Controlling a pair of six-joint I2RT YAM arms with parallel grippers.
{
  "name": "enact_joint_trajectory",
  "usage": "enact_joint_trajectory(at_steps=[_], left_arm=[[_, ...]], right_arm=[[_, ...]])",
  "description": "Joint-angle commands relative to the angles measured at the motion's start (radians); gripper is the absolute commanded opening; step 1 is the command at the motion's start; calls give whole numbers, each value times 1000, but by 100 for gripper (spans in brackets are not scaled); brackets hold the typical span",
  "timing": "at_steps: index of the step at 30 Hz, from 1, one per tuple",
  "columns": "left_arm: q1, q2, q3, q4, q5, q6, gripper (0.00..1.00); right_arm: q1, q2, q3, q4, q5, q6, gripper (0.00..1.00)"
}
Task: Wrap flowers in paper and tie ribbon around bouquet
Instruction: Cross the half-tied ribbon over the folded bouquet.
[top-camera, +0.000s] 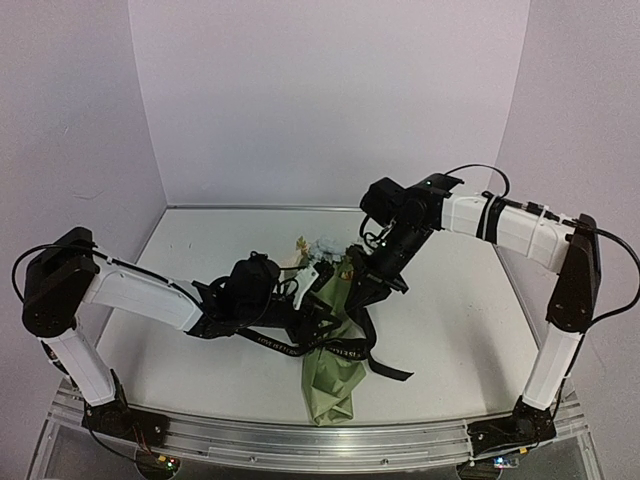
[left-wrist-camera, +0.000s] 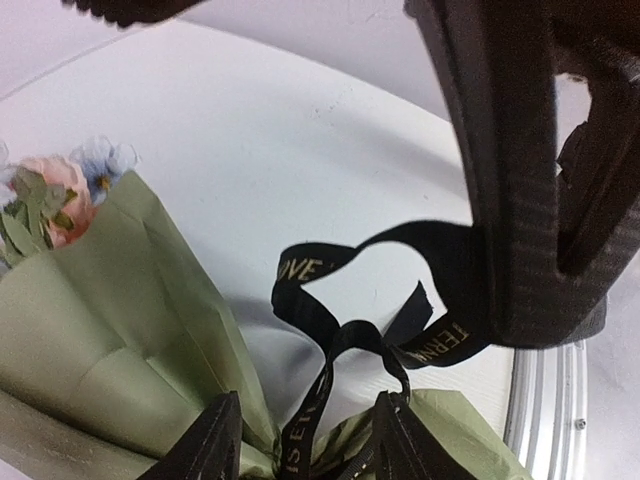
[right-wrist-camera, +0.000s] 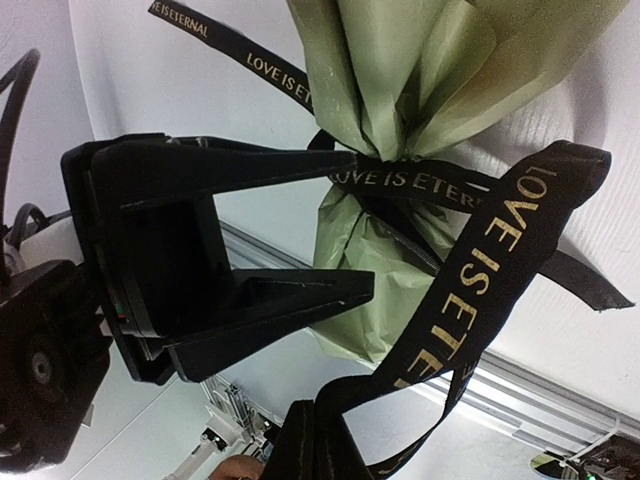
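A: Where does the bouquet (top-camera: 335, 385) lie?

B: Mid-table, its narrow end pointing at the near rail (top-camera: 300, 440) and the flowers (top-camera: 318, 248) at the far end. The ribbon (right-wrist-camera: 500, 250) crosses the pinched waist of the paper (right-wrist-camera: 400, 60), then swings off in a slack loop.

A: Who has it?

B: The right gripper (right-wrist-camera: 305, 440) is clamped on one strand. The left gripper (left-wrist-camera: 306, 410) has its fingers apart with a strand running between them. As far as I can see, it grips nothing.

A: So what could go wrong?

B: With only one end held, a pull could slide the band down the taper and off the cone, or drag the whole bundle. If the left fingers close low, they could pinch paper along with ribbon and crease or tear it. The two grippers are also very near each other, so the loop could snag on one of them.

A: And room to move?

B: It's tight toward the rail, because the cone's tip lies close to it. The table (top-camera: 200, 260) is bare to the left, right and far side, so I'd draw the strands sideways or away, not toward us
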Motion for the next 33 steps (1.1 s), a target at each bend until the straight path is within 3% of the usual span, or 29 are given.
enact_joint_trajectory(at_steps=[1, 10, 33], left_arm=[[-9, -11, -23, 264, -14, 109, 46], [-24, 63, 9, 363, 79, 194, 45], [-41, 177, 96, 451, 86, 205, 49]], right_arm=[[18, -56, 26, 42, -31, 33, 0], [28, -99, -3, 57, -40, 47, 0], [29, -171, -73, 59, -97, 41, 0]])
